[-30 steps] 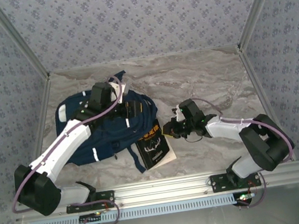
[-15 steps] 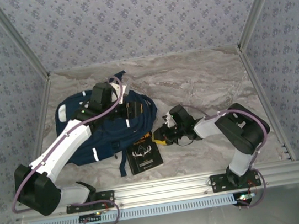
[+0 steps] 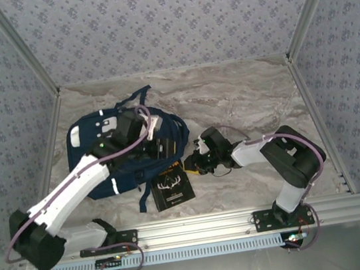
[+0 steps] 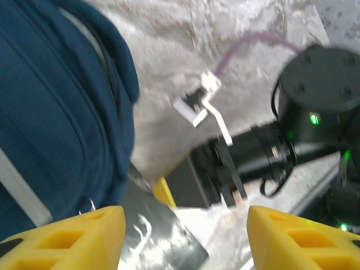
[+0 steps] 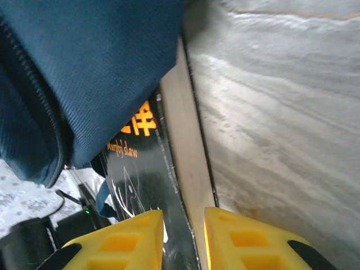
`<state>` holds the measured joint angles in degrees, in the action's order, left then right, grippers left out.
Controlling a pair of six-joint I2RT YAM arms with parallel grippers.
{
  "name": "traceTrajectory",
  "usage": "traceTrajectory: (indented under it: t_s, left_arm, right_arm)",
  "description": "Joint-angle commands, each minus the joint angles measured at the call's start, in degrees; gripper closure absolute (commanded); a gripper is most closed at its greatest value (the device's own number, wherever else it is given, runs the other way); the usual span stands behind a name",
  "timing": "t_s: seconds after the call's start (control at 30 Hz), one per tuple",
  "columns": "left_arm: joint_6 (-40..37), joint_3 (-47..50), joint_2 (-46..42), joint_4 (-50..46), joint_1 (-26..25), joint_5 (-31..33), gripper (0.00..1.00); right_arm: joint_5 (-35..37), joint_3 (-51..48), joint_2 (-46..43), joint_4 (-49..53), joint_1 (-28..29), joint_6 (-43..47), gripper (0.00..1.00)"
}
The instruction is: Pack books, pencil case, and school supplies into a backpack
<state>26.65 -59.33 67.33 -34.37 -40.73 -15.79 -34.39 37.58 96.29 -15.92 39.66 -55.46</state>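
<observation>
The navy backpack (image 3: pixel 83 138) lies at the left of the table, its open side facing right. A black book (image 3: pixel 172 191) with yellow lettering lies at its lower right, one corner under the fabric. My right gripper (image 3: pixel 191 165) is shut on that book's right edge. In the right wrist view its fingers (image 5: pixel 184 242) straddle the book (image 5: pixel 140 180) and its cream page edge, with the backpack (image 5: pixel 95 67) lying over the far end. My left gripper (image 3: pixel 160 146) hovers over the backpack's right side, open (image 4: pixel 183 239) and empty. The pencil case and the school supplies are out of view.
The grey marbled table (image 3: pixel 255 97) stretches behind and to the right of the arms. An aluminium rail (image 3: pixel 199 226) runs along the near edge, and patterned walls close in the other three sides. The right arm's black wrist (image 4: pixel 264 152) sits close in front of my left gripper.
My right gripper has pushed the black book left, toward the backpack's opening. The left arm has shifted toward the near rail over the backpack, which moved slightly.
</observation>
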Motion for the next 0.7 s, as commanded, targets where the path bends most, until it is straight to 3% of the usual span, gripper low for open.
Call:
traceTrajectory:
  t_s: [0.0,0.27,0.5,0.67]
  left_arm:
    - [7.66,6.64,-7.04,-5.93,-2.57,1.59,0.43]
    - [19.93,26.63,-14.02,0.04,-10.06,5.03,0.39]
    - [20.48,30.83,-11.42,3.08,-10.51,10.03,0.36]
    - [20.13,30.70,-3.71,8.63,-10.51,10.28,0.36]
  right_arm:
    - [2.96,1.61,-2.28,8.00,0.85,6.38,0.73]
    - [5.93,0.39,-9.55,15.28,0.42,10.17,0.69]
    - [9.18,-2.53,-15.69,17.50,0.28,10.96,0.65]
    - [10.38,-3.92,-17.77,17.75,0.26,11.20,0.62]
